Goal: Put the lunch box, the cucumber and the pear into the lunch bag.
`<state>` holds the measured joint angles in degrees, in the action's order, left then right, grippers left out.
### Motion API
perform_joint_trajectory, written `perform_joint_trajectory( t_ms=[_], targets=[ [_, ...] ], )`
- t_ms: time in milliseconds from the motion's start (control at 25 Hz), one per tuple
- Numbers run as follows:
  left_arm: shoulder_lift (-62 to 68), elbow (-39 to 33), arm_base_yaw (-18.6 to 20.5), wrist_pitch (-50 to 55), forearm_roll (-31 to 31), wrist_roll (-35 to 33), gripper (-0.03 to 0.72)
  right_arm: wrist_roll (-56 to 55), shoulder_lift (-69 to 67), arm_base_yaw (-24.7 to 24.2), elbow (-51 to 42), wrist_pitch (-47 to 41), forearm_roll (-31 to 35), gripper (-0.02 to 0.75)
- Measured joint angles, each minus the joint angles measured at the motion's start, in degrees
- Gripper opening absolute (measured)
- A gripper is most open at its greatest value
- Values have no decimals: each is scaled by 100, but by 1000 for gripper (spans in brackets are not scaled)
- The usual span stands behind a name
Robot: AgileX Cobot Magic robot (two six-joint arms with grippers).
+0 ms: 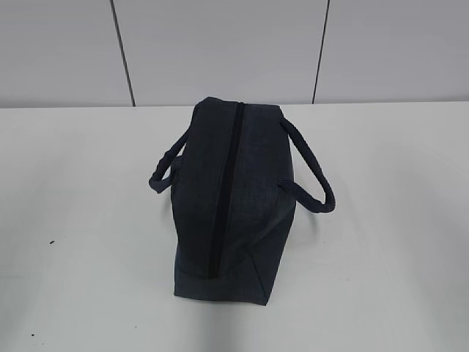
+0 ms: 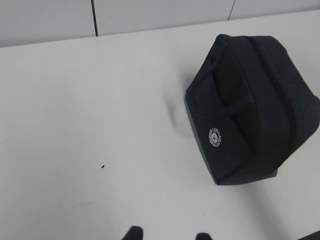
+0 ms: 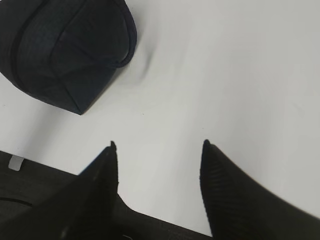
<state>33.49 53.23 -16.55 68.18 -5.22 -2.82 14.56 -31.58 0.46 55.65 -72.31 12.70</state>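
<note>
The dark navy lunch bag point(image 1: 231, 202) stands on the white table, its black top zipper shut and running toward me, one loop handle hanging on each side. It also shows in the left wrist view point(image 2: 255, 110) with a white round logo on its side, and in the right wrist view point(image 3: 65, 50). My left gripper point(image 2: 167, 234) is open and empty over bare table, left of the bag. My right gripper point(image 3: 159, 146) is open and empty over bare table, right of the bag. Neither gripper shows in the exterior view. The lunch box, the cucumber and the pear are out of view.
The white table point(image 1: 396, 242) runs back to a pale panelled wall point(image 1: 220, 44). A small dark speck point(image 2: 103, 166) lies on the table left of the bag. The table's near edge point(image 3: 30, 167) shows in the right wrist view.
</note>
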Motion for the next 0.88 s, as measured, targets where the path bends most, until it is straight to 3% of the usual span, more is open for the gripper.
perform_joint_trajectory(
  t_ms=[280, 440, 880],
  targets=[
    [-1744, -1299, 0, -166, -5, 19, 207, -259, 1251, 0, -754, 0, -294, 418],
    [-2540, -1860, 0, -159, -11, 23, 207, -514, 1958, 0, -1285, 0, -803, 418],
    [-3449, -2329, 0, -437, 24, 23, 215, -558, 3010, 0, -2552, 412, -1199, 418]
  ],
)
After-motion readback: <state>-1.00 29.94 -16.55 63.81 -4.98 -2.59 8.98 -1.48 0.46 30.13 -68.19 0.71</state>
